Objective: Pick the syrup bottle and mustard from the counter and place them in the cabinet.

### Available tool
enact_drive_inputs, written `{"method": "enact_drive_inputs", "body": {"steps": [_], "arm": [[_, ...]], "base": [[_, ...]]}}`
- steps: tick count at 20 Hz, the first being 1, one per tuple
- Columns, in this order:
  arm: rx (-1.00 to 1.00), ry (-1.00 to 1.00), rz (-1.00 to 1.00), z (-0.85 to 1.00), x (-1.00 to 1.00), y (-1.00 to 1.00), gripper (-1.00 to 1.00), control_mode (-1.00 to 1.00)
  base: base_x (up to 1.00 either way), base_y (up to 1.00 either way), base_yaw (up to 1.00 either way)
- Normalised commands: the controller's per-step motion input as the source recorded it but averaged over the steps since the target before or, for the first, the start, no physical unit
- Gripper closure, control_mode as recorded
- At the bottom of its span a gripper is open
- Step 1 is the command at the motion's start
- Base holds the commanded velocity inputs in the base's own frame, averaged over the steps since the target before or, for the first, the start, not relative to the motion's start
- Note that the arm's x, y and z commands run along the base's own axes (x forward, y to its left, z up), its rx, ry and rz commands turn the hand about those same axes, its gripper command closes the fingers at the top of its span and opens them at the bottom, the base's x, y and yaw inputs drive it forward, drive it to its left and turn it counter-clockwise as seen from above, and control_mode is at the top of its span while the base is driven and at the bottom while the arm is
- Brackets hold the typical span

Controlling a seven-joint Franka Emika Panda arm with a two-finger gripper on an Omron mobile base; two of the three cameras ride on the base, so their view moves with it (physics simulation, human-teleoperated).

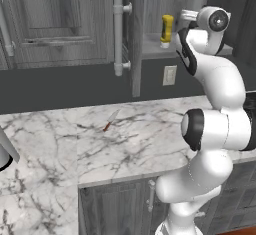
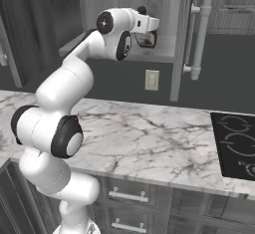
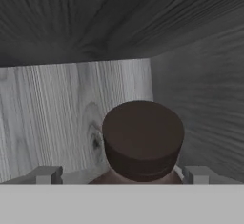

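Where left base shows mustard (image 1: 166, 30), hand cam syrup bottle (image 3: 143, 142)

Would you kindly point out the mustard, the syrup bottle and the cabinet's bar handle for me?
mustard (image 1: 166, 29): left base view, on its yellow body, standing on the shelf.
syrup bottle (image 3: 143, 139): hand view, on its dark cap.
bar handle (image 1: 118, 34): left base view, on the middle of the pale bar.

Both base views face the cabinet (image 1: 150, 34); hand view peers inside, close.
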Motion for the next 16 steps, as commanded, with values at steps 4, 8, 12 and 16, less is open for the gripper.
{"method": "enact_drive_inputs", "body": {"steps": [4,8,12,16], "arm": [[-0.03,-0.09,0.02,-0.32,0.27,0.13,-1.0,-1.0],[-0.01,-0.05,0.03,-0.16,0.17,0.02,-1.0,-1.0],[-0.03,0.0,0.02,-0.04,0.0,-0.01,-1.0,-1.0],[-0.04,0.0,0.0,0.0,-0.02,-0.01,-1.0,-1.0]], "base": [[0.0,0.0,0.0],[0.0,0.0,0.0],[0.0,0.0,0.0],[0.0,0.0,0.0]]}}
